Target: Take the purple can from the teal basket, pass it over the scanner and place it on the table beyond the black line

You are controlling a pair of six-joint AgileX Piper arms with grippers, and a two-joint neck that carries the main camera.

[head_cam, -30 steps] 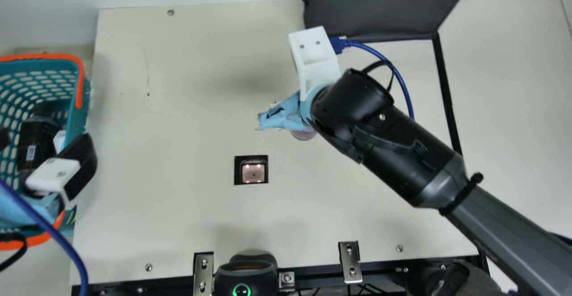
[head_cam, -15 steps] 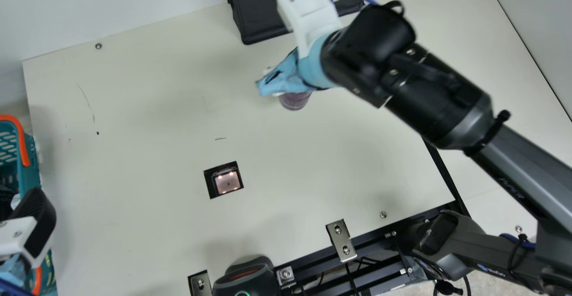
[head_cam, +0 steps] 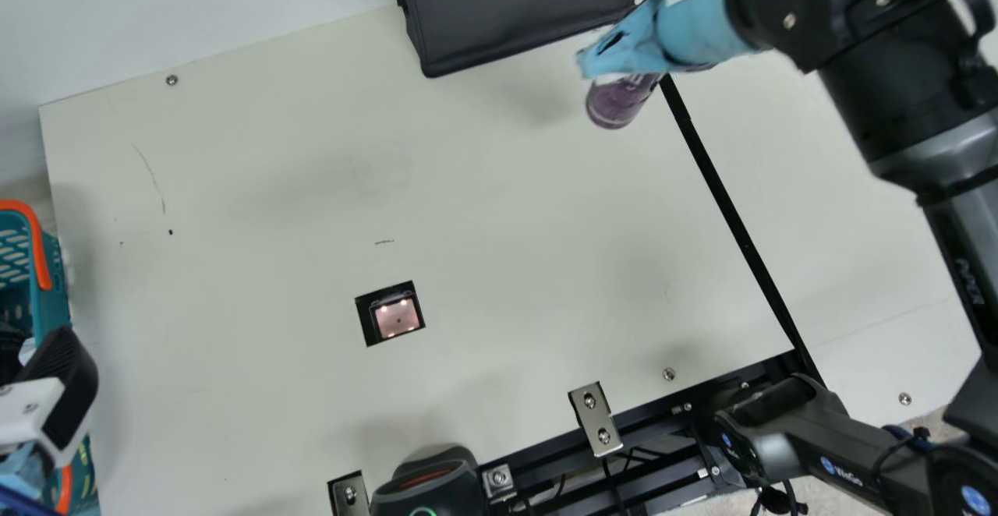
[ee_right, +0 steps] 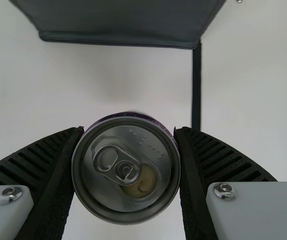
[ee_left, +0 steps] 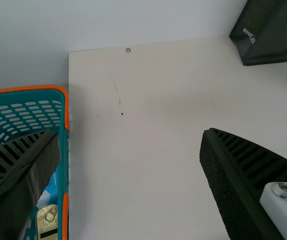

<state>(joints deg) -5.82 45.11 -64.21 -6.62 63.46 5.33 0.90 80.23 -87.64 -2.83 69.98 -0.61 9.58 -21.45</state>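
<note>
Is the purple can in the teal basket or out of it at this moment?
Out: the purple can is held between the fingers of the right gripper, well away from the teal basket.

White print [ee_left: 249, 36] on black bag [ee_left: 276, 32], arm lettering [head_cam: 969, 281]

Light: was bright, diffuse. Shadows: lay soft on the table [head_cam: 273, 282]. Glow: small lights [head_cam: 404, 303] shone in the scanner [head_cam: 398, 321].
</note>
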